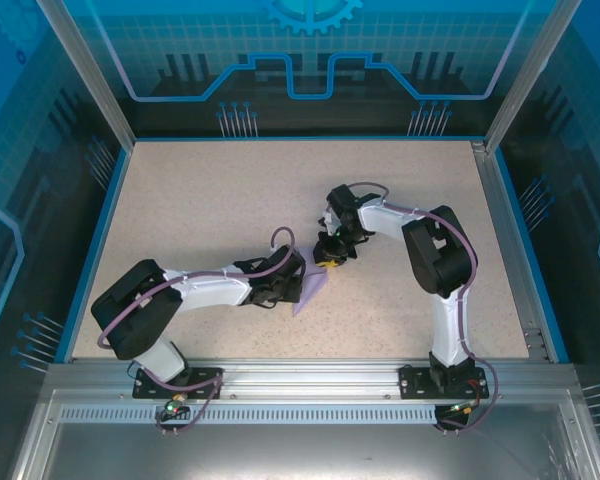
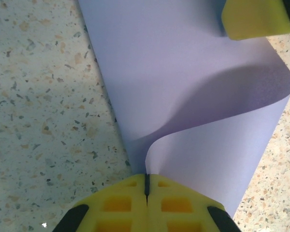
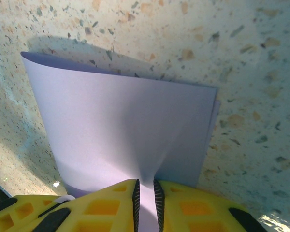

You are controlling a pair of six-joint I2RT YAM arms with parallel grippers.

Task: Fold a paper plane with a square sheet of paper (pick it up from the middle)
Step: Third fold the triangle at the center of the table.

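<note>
- Just beyond the left gripper (image 1: 280,287), touching it, the square sheet of paper (image 1: 311,291) hangs bowed above the table (image 1: 210,200).
- Left gripper: pads pressed together with no gap, clamped on one edge of the sheet. The paper rises from the seam between them in a soft S-curl.
- Right gripper (image 1: 332,256): jaws narrow, not yet closed on the sheet where it is doubled over. It sits on the far side of the sheet from the left gripper, diagonally forward and to the right.
- Key relation: the sheet curves over loosely from the left gripper to the right one. Both arms are at the sheet, so neither is nearer.
- Right wrist view: two layers lie almost over each other with their free edges slightly offset. The bend is rounded and not creased.
- Long axis, as a judgement: it runs along the line from the left gripper to the right gripper. No nose is formed, so the sheet points nowhere yet.
- Next move likely needs the edges matched before pressing flat. The risk is a skewed crease.
</note>
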